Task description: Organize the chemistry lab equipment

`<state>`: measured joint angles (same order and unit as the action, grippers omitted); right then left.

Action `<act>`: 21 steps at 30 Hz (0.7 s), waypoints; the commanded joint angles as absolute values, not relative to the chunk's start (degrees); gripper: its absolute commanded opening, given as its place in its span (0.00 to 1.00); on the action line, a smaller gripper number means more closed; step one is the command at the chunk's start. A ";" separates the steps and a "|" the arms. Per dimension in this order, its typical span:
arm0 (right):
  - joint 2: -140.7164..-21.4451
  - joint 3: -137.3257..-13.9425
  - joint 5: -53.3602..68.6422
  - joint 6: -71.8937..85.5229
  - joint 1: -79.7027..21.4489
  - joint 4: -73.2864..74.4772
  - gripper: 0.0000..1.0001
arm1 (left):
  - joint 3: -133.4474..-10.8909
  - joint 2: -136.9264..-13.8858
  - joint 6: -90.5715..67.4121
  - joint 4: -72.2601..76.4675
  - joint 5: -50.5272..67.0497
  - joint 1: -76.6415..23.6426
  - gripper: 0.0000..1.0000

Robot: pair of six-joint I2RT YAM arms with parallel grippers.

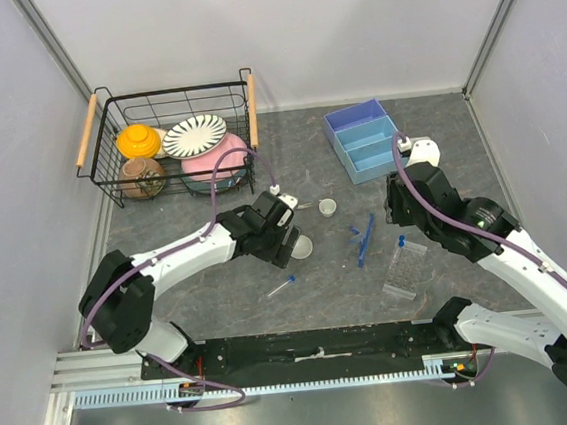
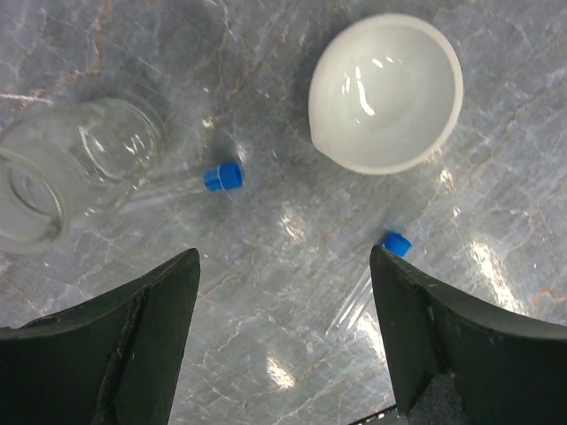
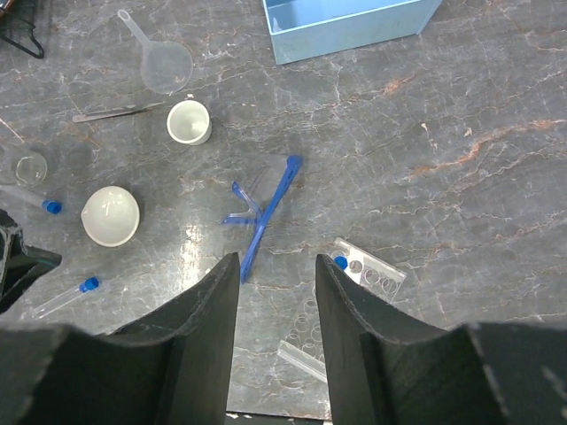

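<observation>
My left gripper (image 2: 283, 257) hangs open over bare table, nothing between its fingers. A clear blue-capped tube (image 2: 396, 243) lies beside its right finger. A second capped tube (image 2: 221, 176) lies by a small glass jar (image 2: 80, 168), and the white dome-shaped dish (image 2: 385, 93) sits just ahead. My right gripper (image 3: 276, 261) stands open and empty above the clear tube rack (image 3: 354, 292), which holds one blue-capped tube (image 3: 341, 262). The blue stick tools (image 3: 266, 208) lie crossed ahead of it. Farther off are the tiny white cup (image 3: 189, 121) and the thin metal spatula (image 3: 120, 112).
A black wire basket (image 1: 171, 143) with crockery stands at the back left. A light blue divided tray (image 1: 365, 139) sits at the back right. A clear plastic funnel (image 3: 164, 62) lies near the cup. The capped tube (image 1: 282, 286) beside my left gripper's right finger lies toward the near edge.
</observation>
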<state>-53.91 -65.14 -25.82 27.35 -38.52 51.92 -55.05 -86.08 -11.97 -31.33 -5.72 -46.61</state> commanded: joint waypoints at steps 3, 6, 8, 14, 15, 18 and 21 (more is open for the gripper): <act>-52.56 -63.90 -28.65 25.49 -38.67 49.48 0.48 | -59.24 -89.64 -7.91 -29.18 -6.33 -43.33 0.84; -52.91 -63.72 -28.91 25.14 -38.67 49.04 0.48 | -60.11 -91.23 -7.38 -29.27 -5.89 -41.93 0.84; -53.09 -63.55 -29.00 24.96 -38.67 48.69 0.48 | -60.47 -92.11 -7.12 -29.27 -5.63 -41.23 0.84; -53.35 -62.84 -29.09 24.87 -38.58 47.73 0.48 | -60.56 -93.86 -6.24 -28.92 -5.27 -39.29 0.84; -53.44 -62.75 -29.09 24.87 -38.58 47.64 0.48 | -60.56 -94.04 -6.15 -28.74 -5.10 -39.11 0.84; -53.53 -62.67 -29.09 24.96 -38.67 47.55 0.48 | -60.64 -94.74 -5.89 -28.30 -4.75 -38.50 0.84; -53.53 -62.58 -29.18 25.14 -38.67 47.55 0.48 | -60.73 -95.53 -5.54 -27.78 -4.66 -38.15 0.84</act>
